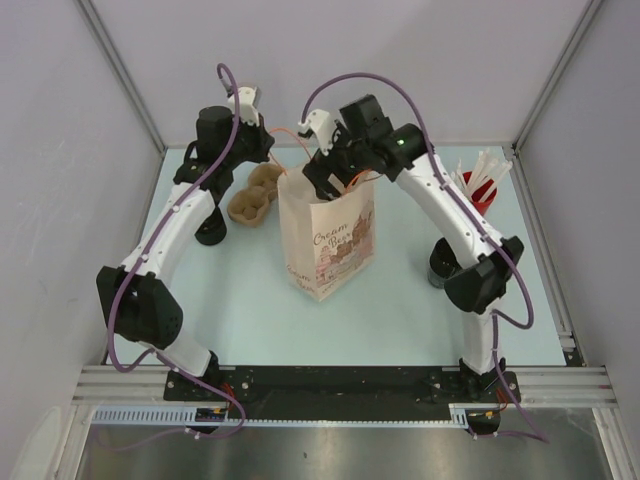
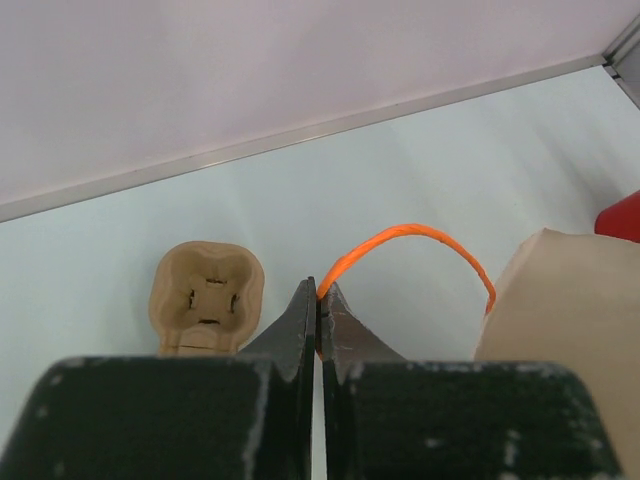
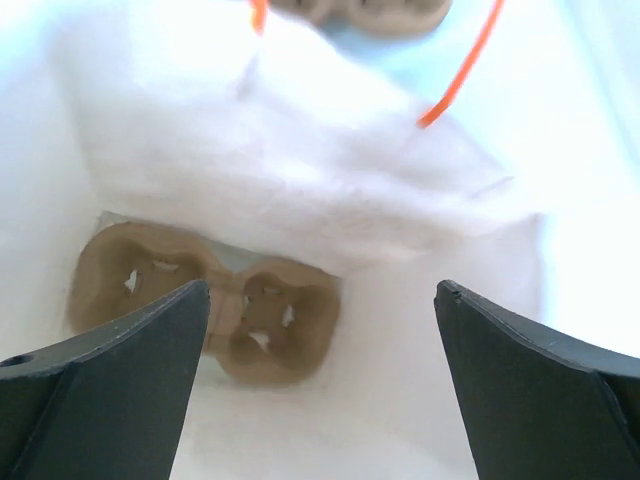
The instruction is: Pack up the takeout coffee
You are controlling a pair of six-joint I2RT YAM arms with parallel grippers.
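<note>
Tan pulp cup carrier [image 1: 255, 195] on the table [image 1: 400, 310]; red cup of white sticks [image 1: 483, 197] back right.

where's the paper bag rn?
Top view: the paper bag stands upright mid-table between the arms, cardboard cup carrier just left of it, its orange handle pinched in the left gripper.

bag [image 1: 330, 240]: matt paper, printed outside, plain white inside
handle [image 2: 410, 235]: twisted orange cord, slightly rough
carrier [image 2: 205, 295]: moulded tan pulp, matt, grainy
table [image 1: 400, 310]: smooth, pale blue-green, soft sheen
left fingers [image 2: 292, 340]: matt black plastic, edges scuffed pale
rail [image 1: 560, 380]: bare silver metal, grooved
</note>
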